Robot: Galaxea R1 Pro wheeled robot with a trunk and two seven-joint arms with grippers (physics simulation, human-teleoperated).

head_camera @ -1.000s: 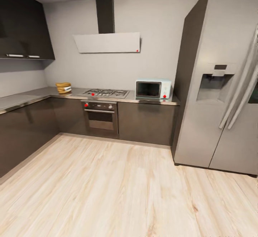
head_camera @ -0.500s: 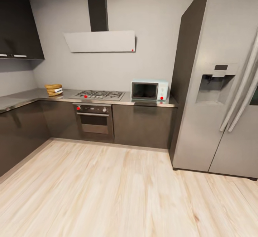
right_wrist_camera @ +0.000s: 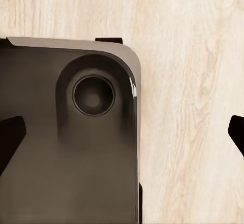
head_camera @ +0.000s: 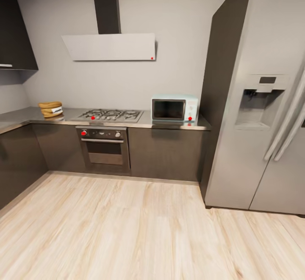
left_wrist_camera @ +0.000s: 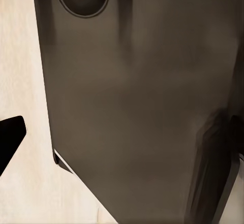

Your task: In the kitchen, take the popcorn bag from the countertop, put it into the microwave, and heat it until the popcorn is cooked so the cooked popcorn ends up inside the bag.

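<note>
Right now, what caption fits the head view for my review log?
Kitchen approach: popcorn bag on the countertop left of the hob, microwave beside the fridge.

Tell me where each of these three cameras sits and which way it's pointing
Head view: on the robot's head, facing the kitchen: popcorn bag on the countertop, microwave, fridge.
Left wrist view: looking down at the robot's dark base and floor; two black fingertips show.
Right wrist view: looking down; right gripper open, fingertips at both edges.
Shared: both wrist views show base and wooden floor.
</note>
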